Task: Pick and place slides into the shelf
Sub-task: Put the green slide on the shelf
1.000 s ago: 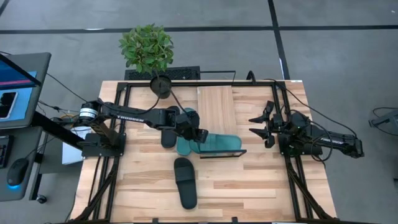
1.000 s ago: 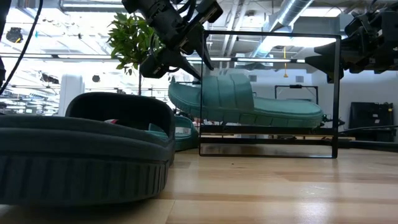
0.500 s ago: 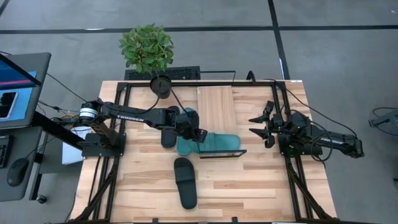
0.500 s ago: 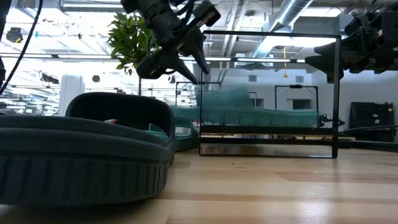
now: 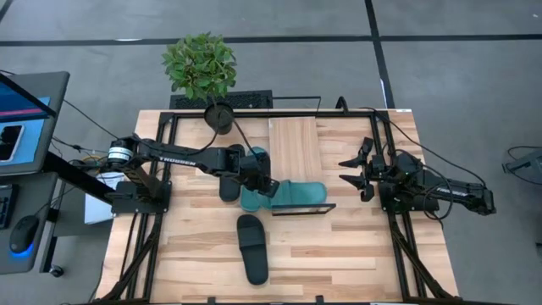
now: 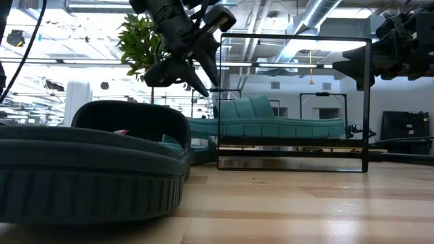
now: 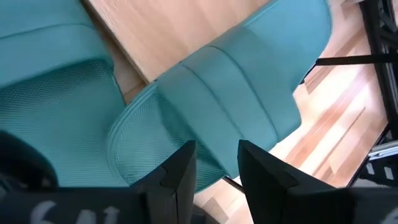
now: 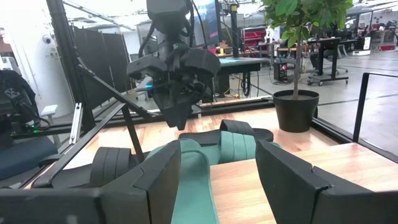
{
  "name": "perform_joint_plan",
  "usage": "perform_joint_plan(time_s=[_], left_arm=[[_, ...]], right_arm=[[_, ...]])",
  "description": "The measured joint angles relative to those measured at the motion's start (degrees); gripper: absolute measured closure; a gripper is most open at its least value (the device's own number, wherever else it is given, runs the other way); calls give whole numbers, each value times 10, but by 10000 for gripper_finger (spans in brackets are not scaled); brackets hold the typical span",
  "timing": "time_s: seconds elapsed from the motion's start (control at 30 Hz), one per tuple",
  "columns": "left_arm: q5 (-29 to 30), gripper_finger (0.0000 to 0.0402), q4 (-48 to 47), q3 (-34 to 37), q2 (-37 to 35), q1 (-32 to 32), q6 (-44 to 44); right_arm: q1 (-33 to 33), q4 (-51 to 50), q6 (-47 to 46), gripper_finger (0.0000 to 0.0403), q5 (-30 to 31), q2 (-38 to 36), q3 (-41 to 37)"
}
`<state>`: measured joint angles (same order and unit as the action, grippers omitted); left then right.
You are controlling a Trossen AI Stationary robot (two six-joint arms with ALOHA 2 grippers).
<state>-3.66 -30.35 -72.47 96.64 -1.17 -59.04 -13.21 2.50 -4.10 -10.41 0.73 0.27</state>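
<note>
Above the shelf's left end, the left gripper (image 5: 263,183) hangs on an arm stretched across from the table's left side, tilted downward; its two dark fingers (image 7: 180,171) stand a little apart with nothing between them, just over a teal slide (image 5: 292,194). That slide lies flat on the shelf (image 5: 295,146), along its near edge, and its toe end overhangs the left side. The shelf is a thin black wire frame carrying a pale wood board. A second teal slide (image 5: 254,155) and a black slide (image 5: 229,185) lie on the table just left of it, partly under the arm. Another black slide (image 5: 252,247), ribbed across its wide strap, lies nearer, well apart. At the table's right side the right gripper (image 5: 351,169) waits, fingers spread wide, holding nothing.
</note>
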Motion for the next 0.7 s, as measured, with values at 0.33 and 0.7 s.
perform_joint_plan(time_s=[0.33,0.7], left_arm=[[25,296,-117,0,-32,-6,30],[185,297,-118,0,-202,7,133]], right_arm=[[0,0,0,202,0,0,0],[0,0,0,202,0,0,0]])
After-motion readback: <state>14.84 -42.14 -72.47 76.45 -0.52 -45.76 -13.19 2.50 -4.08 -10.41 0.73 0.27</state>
